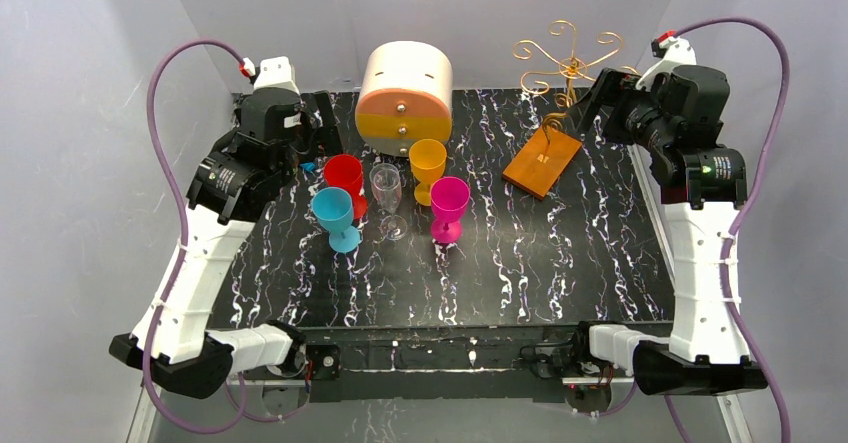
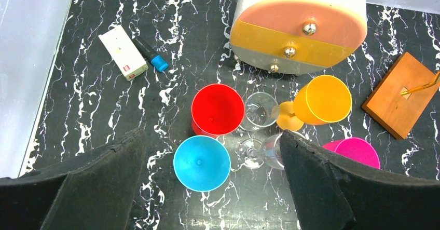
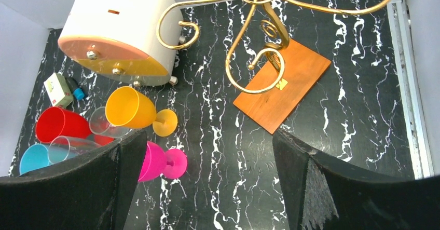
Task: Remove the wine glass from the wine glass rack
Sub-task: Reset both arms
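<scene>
The wine glass rack (image 1: 541, 162) stands upright at the back right of the bench (image 1: 500, 273). Its gold post rises from a wooden base whose long axis runs from near-left to far-right, and its scroll arms spread at the top. The right gripper (image 1: 597, 98) hovers just beside the post on its right, fingers spread wide and holding nothing (its wrist view looks past the scrolls). The clear wine glass (image 1: 387, 188) stands stem-down on the bench, well to the left of the rack, among a red goblet (image 1: 344, 176), blue goblet (image 1: 334, 212), orange goblet (image 1: 427, 162) and magenta goblet (image 1: 449, 201). The left gripper (image 1: 318, 121), also wide and empty, hangs behind and left of that cluster.
</scene>
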Motion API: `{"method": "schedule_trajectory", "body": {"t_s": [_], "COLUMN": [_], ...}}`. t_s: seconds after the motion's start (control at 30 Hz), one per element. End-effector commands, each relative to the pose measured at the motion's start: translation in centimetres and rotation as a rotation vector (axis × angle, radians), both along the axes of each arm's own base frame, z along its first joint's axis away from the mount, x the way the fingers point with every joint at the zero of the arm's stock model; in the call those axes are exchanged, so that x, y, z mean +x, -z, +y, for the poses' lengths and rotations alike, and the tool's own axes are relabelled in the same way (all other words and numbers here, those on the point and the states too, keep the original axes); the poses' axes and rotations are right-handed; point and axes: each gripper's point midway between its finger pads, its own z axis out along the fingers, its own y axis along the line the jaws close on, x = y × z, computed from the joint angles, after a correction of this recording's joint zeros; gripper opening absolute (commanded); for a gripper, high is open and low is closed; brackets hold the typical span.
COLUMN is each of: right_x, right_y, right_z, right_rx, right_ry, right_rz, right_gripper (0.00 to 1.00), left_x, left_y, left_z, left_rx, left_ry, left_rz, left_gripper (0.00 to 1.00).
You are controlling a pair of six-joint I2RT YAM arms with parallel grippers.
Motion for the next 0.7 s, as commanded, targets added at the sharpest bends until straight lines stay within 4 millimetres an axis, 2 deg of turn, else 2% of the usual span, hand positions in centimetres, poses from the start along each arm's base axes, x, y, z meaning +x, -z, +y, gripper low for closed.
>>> {"method": "schedule_trajectory", "body": {"t_s": [0.0,0.1,0.17,0.4,0.67], "right_x": [-0.4,-1.0,-1.1,-0.6,-0.1], "right_y": [-1.2,-2.4,-2.4,-0.2,0.6], "right_z": [-0.9,-1.2,-1.2,-0.4,0.3], "right_rx": [0.021,0.025,0.027,0.038,0.056], "right_ry": [0.065,0.084,0.086,0.046,0.013], "right_rz": [-0.047,-0.102,-0.091,-0.015,0.04], "right_gripper": [0.99,0.99,0.99,0.99,0.99], "left_x": [-0.4,-0.4,-0.3,-0.2,-0.3], "left_y": [-0.4,-0.4,-0.3,-0.1,-0.3], "left_z": [0.4,0.4,0.3,0.0,0.0], "left_rx": [-0.011,-0.01,-0.01,-0.011,-0.014], "left_ry": [-0.011,-0.012,-0.008,0.004,0.007], "left_rz": [-0.009,-0.009,-0.006,0.007,0.002], "left_gripper": [0.98,0.98,0.98,0.98,0.98]}}
